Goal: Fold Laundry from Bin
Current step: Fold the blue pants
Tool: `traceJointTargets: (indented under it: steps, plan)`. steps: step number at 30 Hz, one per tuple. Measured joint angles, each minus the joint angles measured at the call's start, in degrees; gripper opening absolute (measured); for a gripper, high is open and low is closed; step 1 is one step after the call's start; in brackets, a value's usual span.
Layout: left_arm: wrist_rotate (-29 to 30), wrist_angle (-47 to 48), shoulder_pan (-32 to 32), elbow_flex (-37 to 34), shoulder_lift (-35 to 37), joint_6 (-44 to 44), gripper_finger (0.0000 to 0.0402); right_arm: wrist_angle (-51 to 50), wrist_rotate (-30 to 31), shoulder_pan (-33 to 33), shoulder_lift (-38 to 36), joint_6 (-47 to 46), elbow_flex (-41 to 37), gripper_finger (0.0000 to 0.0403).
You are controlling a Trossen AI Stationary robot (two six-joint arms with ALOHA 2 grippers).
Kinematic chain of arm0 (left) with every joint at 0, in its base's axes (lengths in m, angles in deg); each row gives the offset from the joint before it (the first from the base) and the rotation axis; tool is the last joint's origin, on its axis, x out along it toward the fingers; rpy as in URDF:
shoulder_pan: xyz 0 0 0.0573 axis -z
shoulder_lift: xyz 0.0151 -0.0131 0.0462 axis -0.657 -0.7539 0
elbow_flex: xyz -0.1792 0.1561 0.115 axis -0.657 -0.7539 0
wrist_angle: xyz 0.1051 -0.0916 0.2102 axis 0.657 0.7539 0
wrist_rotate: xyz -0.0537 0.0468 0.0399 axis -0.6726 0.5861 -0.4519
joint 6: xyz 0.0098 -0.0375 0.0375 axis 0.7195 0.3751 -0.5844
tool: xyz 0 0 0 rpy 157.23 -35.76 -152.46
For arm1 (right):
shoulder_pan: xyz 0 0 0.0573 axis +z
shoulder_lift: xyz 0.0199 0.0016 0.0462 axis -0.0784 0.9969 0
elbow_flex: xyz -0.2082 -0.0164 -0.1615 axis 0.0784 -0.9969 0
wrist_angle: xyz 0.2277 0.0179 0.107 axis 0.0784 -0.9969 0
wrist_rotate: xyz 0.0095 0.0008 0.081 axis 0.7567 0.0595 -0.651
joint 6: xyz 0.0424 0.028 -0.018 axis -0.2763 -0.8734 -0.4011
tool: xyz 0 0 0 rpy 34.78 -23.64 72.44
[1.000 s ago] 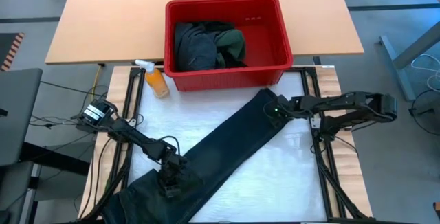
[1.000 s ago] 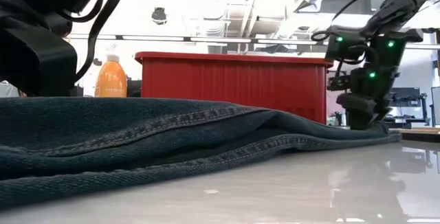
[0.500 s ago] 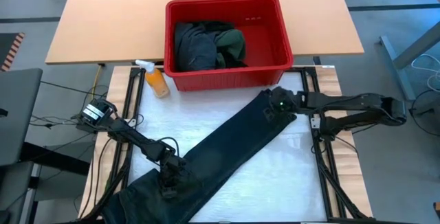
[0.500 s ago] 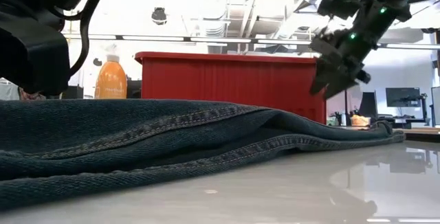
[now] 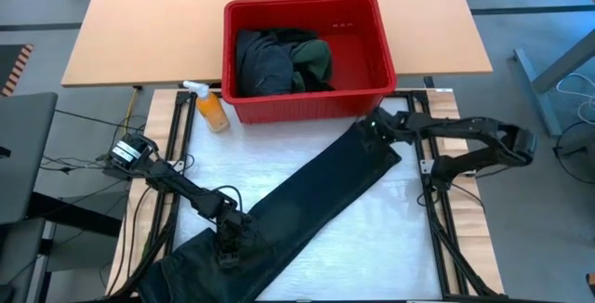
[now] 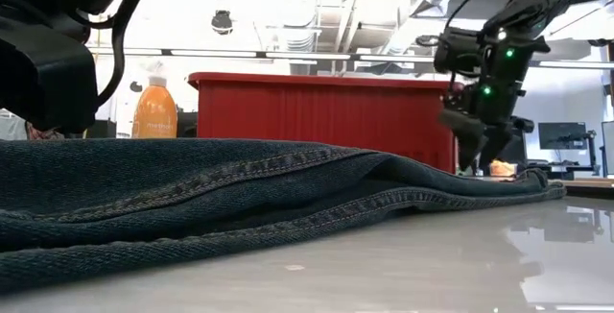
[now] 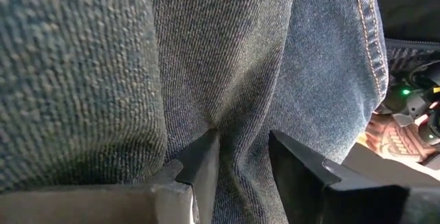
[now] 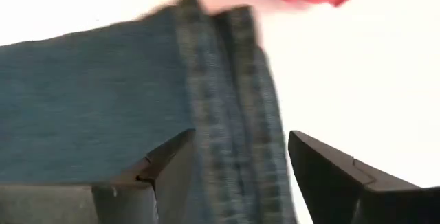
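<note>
A pair of dark blue jeans (image 5: pixel 307 191) lies flat and slantwise on the white table, its waist end at the near left and its leg hems (image 8: pixel 227 80) close to the red bin (image 5: pixel 381 52). Dark garments (image 5: pixel 279 61) lie inside the bin. My left gripper (image 5: pixel 228 245) is down on the jeans near the waist end, open over the denim. My right gripper (image 5: pixel 370 125) is open, just over the hem end (image 6: pixel 523 180), its fingers standing on either side of the stitched hem without plainly touching it. My left gripper has a low ridge of denim (image 7: pixel 240 131) loose between its two fingers, near the waist end of the jeans. The fingers (image 7: pixel 203 159) come from above, pointing down. The jeans stay lying on the table; one layer or several, I cannot tell.
An orange spray bottle (image 5: pixel 209 108) stands by the bin's near left corner. The bin's near wall (image 6: pixel 326 111) rises right behind the hem end. A wooden table (image 5: pixel 139 24) lies beyond. Bare white tabletop (image 5: pixel 390 238) shows at the near right.
My right gripper has risen off the hem end, tipped, then gone toward the table's far edge and the bin and come down again beside the hems. The jeans have stayed where they were.
</note>
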Motion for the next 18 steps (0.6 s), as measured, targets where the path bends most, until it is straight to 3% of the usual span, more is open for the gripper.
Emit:
traceJointTargets:
  steps: [2,7,18]
  plan:
    - [-0.03,-0.05,0.25,0.0,0.0,0.21,0.0123,0.1,-0.75,-2.05,0.0,1.73,-0.76,0.026]
    - [-0.02,-0.32,0.43,0.0,0.0,0.81,0.0123,5.77,-9.28,-4.42,0.0,3.81,-6.42,0.026]
    - [-1.46,-0.6,0.01,0.0,0.0,1.2,0.0123,15.14,-17.35,-5.45,-0.21,5.55,-12.62,0.026]
